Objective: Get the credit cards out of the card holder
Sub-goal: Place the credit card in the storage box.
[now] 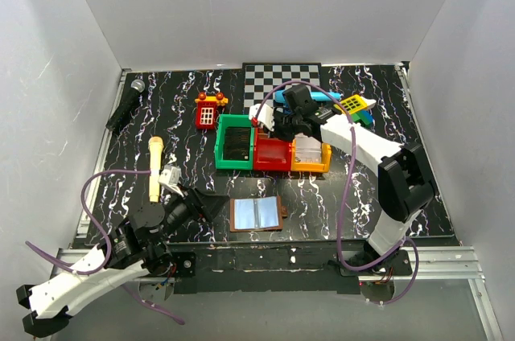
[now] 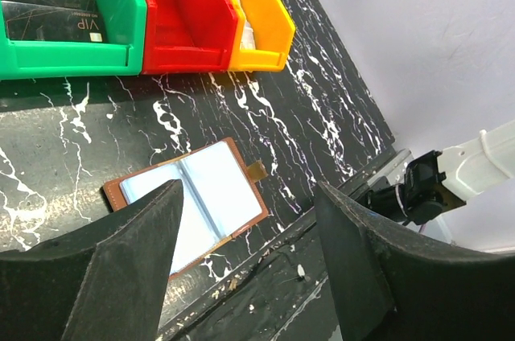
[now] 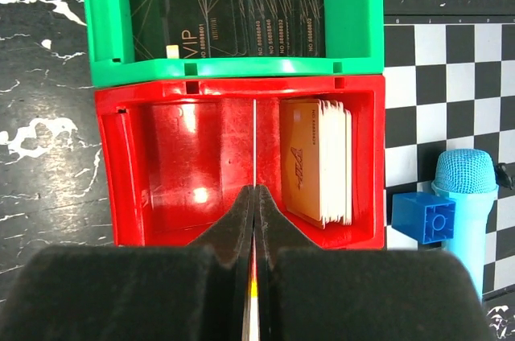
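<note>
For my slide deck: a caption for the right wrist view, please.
Right end effector pinches a thin card edge-on over the red bin, beside its stack of tan cards.

brown card holder [image 1: 256, 215], green bin [image 1: 233, 165], red bin [image 1: 272, 166]

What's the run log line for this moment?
right gripper shut on card over red bin | left gripper open near card holder | card holder lying open
</note>
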Robot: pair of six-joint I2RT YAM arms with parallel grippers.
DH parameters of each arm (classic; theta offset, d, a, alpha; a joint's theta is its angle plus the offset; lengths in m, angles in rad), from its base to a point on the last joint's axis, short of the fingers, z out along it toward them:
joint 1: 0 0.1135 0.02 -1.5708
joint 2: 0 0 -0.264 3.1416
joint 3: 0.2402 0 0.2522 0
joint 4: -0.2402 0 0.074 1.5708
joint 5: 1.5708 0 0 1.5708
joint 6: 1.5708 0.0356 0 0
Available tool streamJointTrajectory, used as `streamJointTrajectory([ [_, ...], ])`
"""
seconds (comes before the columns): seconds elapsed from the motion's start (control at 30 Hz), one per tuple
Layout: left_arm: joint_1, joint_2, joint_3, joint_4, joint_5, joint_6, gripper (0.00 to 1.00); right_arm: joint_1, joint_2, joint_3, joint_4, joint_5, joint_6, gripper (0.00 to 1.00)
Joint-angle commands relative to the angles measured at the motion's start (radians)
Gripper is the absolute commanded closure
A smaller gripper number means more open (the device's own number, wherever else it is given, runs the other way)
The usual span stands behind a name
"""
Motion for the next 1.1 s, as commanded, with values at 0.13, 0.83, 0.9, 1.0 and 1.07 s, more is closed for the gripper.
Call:
streamJointTrajectory([
  [0.13, 0.005, 0.045, -0.003, 0.046, 0.029, 0.026, 0.35, -0.002, 0.065, 0.072, 0.040, 0.029, -0.035, 0.99],
  [0.83, 0.005, 0.171, -0.018, 0.120, 0.066, 0.030, 0.35, -0.027, 0.165, 0.097, 0.069, 0.007, -0.029, 0.99],
  [0.9, 0.005, 0.176, -0.016, 0.121, 0.069, 0.030, 0.35, -0.027, 0.169, 0.095, 0.066, 0.002, -0.025, 0.99],
  [1.0, 0.005, 0.174, -0.016, 0.120, 0.070, 0.034, 0.35, -0.027, 0.175, 0.095, 0.067, 0.000, -0.020, 0.99],
  [1.07, 0.005, 0.173, -0.018, 0.118, 0.070, 0.034, 0.35, -0.027, 0.180, 0.095, 0.066, 0.002, -0.020, 0.99],
])
